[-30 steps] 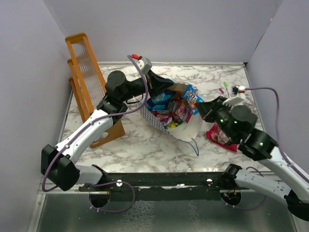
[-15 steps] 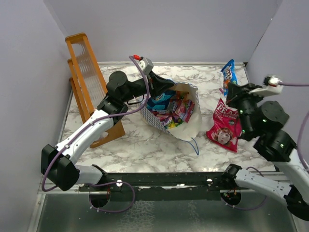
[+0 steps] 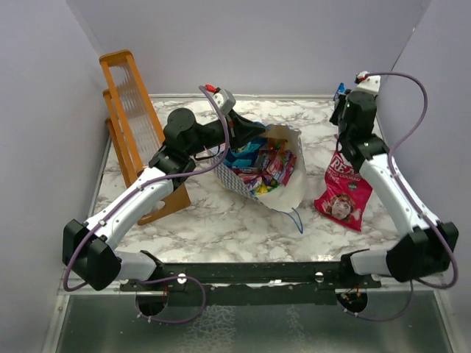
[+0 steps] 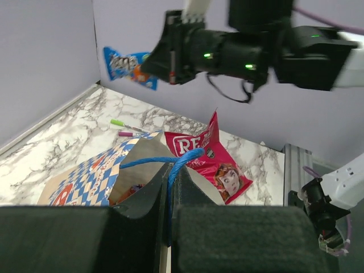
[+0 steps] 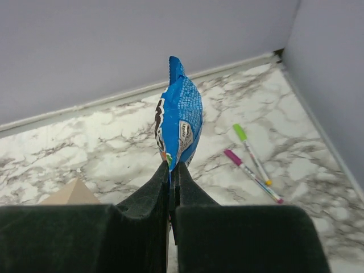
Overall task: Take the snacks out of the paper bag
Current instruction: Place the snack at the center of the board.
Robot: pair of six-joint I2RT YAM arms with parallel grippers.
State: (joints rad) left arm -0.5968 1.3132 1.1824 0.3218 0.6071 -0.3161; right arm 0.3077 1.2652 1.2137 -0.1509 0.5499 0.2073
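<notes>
The blue-and-white checkered paper bag (image 3: 237, 184) lies open at the table's middle, with several snack packets (image 3: 263, 163) inside. My left gripper (image 3: 246, 134) is shut on its blue cord handle (image 4: 185, 159) and holds the mouth up; the bag's wall also shows in the left wrist view (image 4: 85, 179). My right gripper (image 5: 172, 168) is shut on a blue snack packet (image 5: 179, 116) and holds it in the air over the back right corner; the packet also shows in the left wrist view (image 4: 128, 65). The pink-red "REAL" pouch (image 3: 342, 193) lies on the table right of the bag.
An orange wooden rack (image 3: 132, 125) stands at the back left. A green marker (image 5: 250, 147) and a pink marker (image 5: 251, 175) lie near the back right corner, under my right gripper. Grey walls close in at the back and both sides.
My right gripper has carried the blue packet from the bag's mouth away to the back right corner. My left gripper has kept its hold on the handle.
</notes>
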